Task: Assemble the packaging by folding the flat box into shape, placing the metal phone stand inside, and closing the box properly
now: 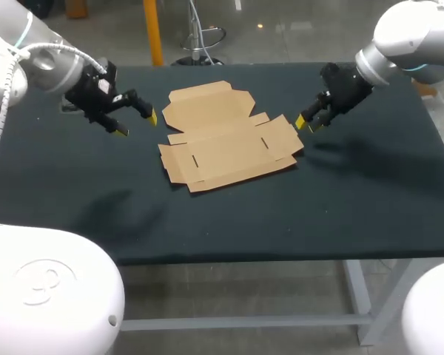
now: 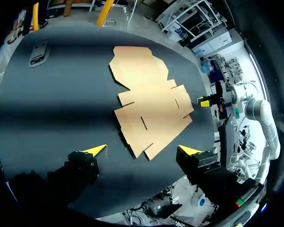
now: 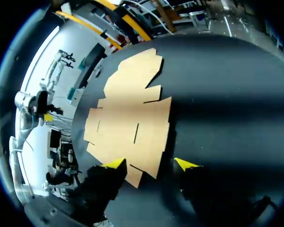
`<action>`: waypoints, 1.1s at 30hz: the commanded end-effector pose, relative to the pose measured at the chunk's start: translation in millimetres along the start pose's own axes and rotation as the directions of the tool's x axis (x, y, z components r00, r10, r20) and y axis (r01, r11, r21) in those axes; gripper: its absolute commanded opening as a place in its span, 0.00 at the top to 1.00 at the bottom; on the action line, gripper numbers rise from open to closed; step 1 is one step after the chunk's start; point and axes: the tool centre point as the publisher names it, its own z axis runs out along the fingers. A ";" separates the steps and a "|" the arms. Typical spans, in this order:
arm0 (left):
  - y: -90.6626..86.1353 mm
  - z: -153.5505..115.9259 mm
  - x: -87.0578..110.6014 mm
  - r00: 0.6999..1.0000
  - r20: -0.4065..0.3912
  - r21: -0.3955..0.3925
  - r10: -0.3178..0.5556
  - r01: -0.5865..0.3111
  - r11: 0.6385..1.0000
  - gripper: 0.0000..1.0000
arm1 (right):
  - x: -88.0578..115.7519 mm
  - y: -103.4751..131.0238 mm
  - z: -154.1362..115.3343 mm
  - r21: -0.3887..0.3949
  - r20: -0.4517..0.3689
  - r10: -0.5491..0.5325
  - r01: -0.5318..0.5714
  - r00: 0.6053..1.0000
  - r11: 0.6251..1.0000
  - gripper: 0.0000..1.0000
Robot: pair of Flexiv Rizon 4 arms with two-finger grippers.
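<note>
The left gripper, fingers spread and empty, has the flat box at its 3 o'clock in the head view. The right gripper, also spread, has it at 9. The box lies between them, about equally near each, its long side running 8 to 2.

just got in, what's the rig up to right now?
Nothing is folded yet. The cardboard box lies flat in the middle of the table. The left gripper hovers off its left side and the right gripper by its right edge, both open and empty. A grey object near the table's far left corner may be the phone stand.
</note>
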 end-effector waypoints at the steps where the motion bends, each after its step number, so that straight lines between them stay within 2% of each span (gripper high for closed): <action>1: 4.4 -2.6 2.0 1.000 0.011 0.004 -0.004 0.004 1.000 0.00 | -11.0 10.1 15.5 0.135 -0.088 0.020 -0.008 0.996 0.991 0.33; 7: 7.2 -2.2 0.8 1.000 0.021 0.011 -0.014 0.014 1.000 0.00 | -13.0 14.4 32.6 0.165 -0.100 0.077 -0.060 0.992 0.984 0.25; 13: 9.1 -2.1 -1.0 0.999 0.034 0.019 -0.030 0.029 0.999 0.00 | -14.3 18.5 45.9 0.182 -0.113 0.106 -0.085 0.988 0.980 0.31; 15: 9.7 -2.0 -1.6 0.998 0.048 0.026 -0.037 0.035 0.999 0.00 | -13.8 20.0 49.4 0.182 -0.122 0.117 -0.094 0.986 0.979 0.36; 18: 10.4 -1.6 -2.2 0.998 0.049 0.025 -0.037 0.036 0.999 0.00 | -11.9 22.3 54.0 0.185 -0.135 0.131 -0.105 0.982 0.977 0.51; 21: 10.7 -1.6 -2.8 0.998 0.049 0.027 -0.039 0.038 0.999 0.00 | -10.7 23.5 57.4 0.184 -0.147 0.149 -0.121 0.978 0.975 0.56; 22: 10.8 -1.5 -3.0 0.998 0.049 0.027 -0.040 0.038 0.999 0.00 | -10.7 23.5 58.2 0.177 -0.154 0.160 -0.132 0.975 0.975 0.62; 24: 11.1 -1.2 -3.5 0.998 0.049 0.026 -0.040 0.039 0.999 0.00 | -10.5 23.3 58.8 0.161 -0.165 0.172 -0.145 0.971 0.976 0.76; 26: 11.6 -0.9 -4.4 0.998 0.049 0.025 -0.041 0.040 0.999 0.00 | -11.2 21.8 58.3 0.141 -0.177 0.182 -0.159 0.967 0.977 1.00; 33: 12.7 0.4 -6.2 0.998 0.040 0.018 -0.045 0.044 0.999 0.00 | -6.8 11.0 52.5 0.073 -0.204 0.192 -0.180 0.960 0.981 1.00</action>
